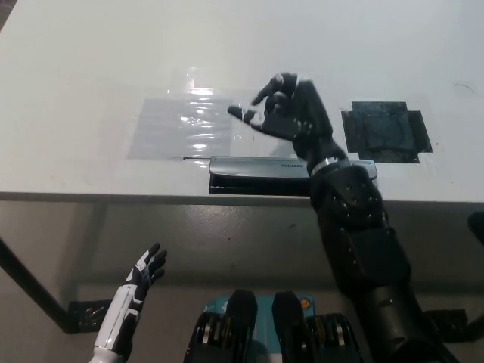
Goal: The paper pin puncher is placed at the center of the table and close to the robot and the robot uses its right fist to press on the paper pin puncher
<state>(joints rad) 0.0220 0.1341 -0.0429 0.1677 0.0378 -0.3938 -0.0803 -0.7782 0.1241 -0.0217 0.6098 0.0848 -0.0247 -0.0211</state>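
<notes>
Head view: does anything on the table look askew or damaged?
Nothing stands out. The puncher lies straight along the table's near edge, beside a flat clear sheet and a dark patch.

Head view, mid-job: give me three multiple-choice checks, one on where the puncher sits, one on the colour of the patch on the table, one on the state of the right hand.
1. Where is the paper pin puncher?
A. At the table's near edge
B. At the far edge
C. On the floor

2. What colour is the square patch on the table?
A. Red
B. Dark, near black
C. Yellow

3. How is the right hand?
A. Closed into a fist on the puncher
B. Holding the clear plastic sheet
C. Fingers curled but apart, holding nothing

Answers: 1 A, it lies along the edge nearest the robot. 2 B, it reads dark against the white top. 3 C, the hand shows just beyond the puncher with nothing in it; the left hand rests open below the table.
</notes>
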